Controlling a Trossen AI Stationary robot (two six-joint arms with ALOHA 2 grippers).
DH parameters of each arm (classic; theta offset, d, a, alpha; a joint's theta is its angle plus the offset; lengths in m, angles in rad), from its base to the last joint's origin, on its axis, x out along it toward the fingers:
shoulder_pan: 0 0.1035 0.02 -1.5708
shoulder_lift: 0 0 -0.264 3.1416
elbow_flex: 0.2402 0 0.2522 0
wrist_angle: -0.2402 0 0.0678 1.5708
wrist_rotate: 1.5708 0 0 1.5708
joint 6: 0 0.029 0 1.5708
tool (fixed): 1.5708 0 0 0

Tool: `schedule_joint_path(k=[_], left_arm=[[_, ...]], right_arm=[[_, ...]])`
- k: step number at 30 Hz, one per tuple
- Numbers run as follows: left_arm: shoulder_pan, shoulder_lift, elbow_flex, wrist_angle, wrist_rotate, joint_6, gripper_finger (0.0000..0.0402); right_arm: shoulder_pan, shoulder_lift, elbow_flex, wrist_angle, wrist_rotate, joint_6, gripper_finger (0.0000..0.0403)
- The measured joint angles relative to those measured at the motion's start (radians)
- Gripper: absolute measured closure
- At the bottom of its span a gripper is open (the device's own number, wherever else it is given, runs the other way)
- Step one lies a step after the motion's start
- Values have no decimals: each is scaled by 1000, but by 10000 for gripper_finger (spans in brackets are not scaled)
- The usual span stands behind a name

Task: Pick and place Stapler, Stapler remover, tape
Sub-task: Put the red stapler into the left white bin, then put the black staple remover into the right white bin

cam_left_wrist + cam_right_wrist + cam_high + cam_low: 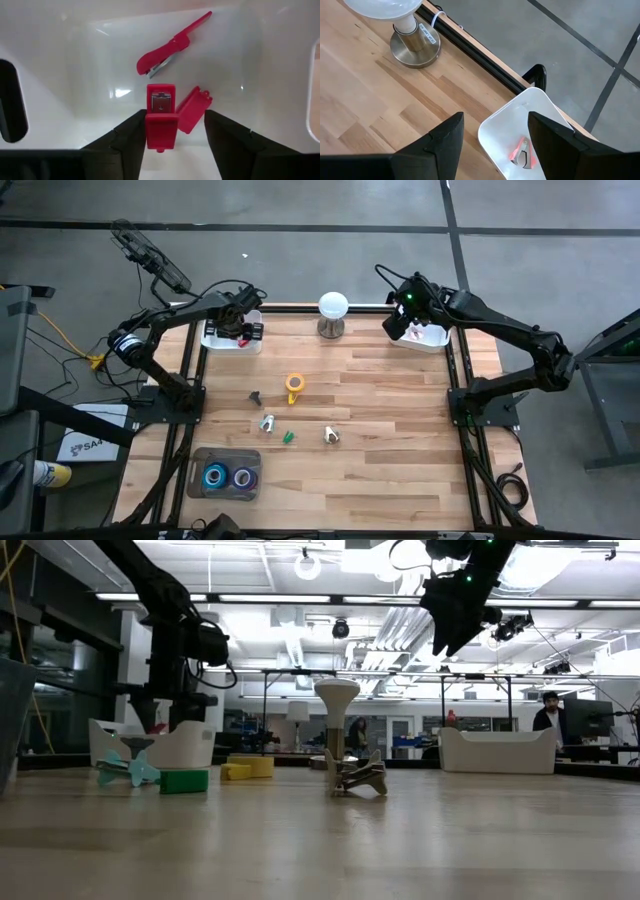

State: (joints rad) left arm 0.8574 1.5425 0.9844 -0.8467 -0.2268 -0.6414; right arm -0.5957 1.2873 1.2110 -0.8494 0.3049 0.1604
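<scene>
My left gripper (175,117) is open and reaches down into the white bin (215,340) at the table's far left. Its fingers stand on either side of a small red stapler (160,117) that lies flipped open on the bin's floor, its lid (194,109) swung aside. A long red stapler-like tool (170,46) lies farther in. My right gripper (496,120) is open and empty. It hovers above the white tray (540,107) at the far right, which holds a red and silver stapler remover (522,152). A yellow tape roll (294,385) lies mid-table. Blue and purple rolls sit in a dark tray (195,480). My left gripper comes from above, pointing down into the bin. One finger (131,137) stands right against the side of the open red stapler (150,125), which lies flat on the bin's floor. I cannot tell whether it touches it.
A white-shaded lamp (333,310) stands at the far edge between the two bins. Small silvery pieces (267,423) (331,436), a green block (288,437) and a dark piece (256,396) lie scattered mid-table. The right half of the table is bare wood.
</scene>
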Motion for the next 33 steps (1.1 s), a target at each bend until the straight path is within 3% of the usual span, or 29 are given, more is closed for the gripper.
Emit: schedule_joint_path(k=[6, 13, 17, 23, 33], left_arm=[[0, 0, 15, -51, -8, 99, 182], [-63, -1, 92, -174, -222, 205, 179], [-100, -1, 126, -177, -238, 264, 179], [-131, -1, 164, -181, -158, 282, 179], [-237, -1, 274, -241, 147, 787, 179]], right_arm=[[0, 0, 0, 0, -20, 0, 190], [0, 0, 0, 0, -21, -1, 190], [0, 0, 0, 0, -21, -3, 190], [0, 0, 0, 0, -27, -3, 190], [0, 0, 0, 0, -77, -54, 190]])
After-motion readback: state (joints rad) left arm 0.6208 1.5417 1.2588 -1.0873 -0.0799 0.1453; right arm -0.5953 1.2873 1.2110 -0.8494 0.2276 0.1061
